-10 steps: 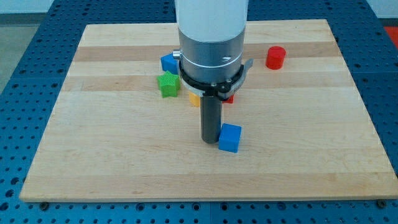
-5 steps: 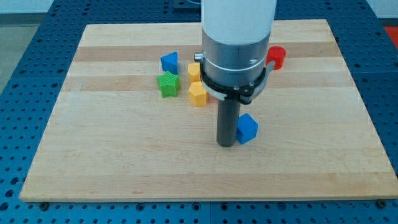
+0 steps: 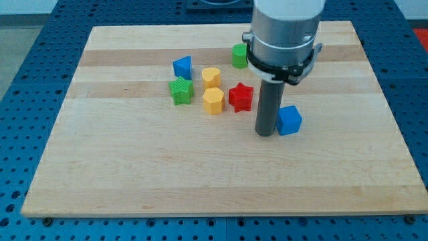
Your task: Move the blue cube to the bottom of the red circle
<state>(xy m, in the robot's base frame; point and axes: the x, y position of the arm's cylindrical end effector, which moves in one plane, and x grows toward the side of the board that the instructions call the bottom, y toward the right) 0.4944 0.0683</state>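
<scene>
The blue cube [image 3: 289, 120] lies on the wooden board [image 3: 134, 174], right of centre. My tip [image 3: 265, 134] stands on the board right against the cube's left side. The red circle block, seen earlier at the view's upper right, is hidden behind my arm's grey body [image 3: 283, 40].
A second blue block [image 3: 182, 67], a green star [image 3: 180, 90], a yellow heart [image 3: 211, 75], a yellow hexagon [image 3: 212, 101] and a red star [image 3: 241, 97] cluster left of my tip. A green block [image 3: 239, 55] sits by the arm's left edge.
My tip has moved to the view's right and up, pushing the blue cube along with it. The arm now covers the red circle and uncovers the red star and green block.
</scene>
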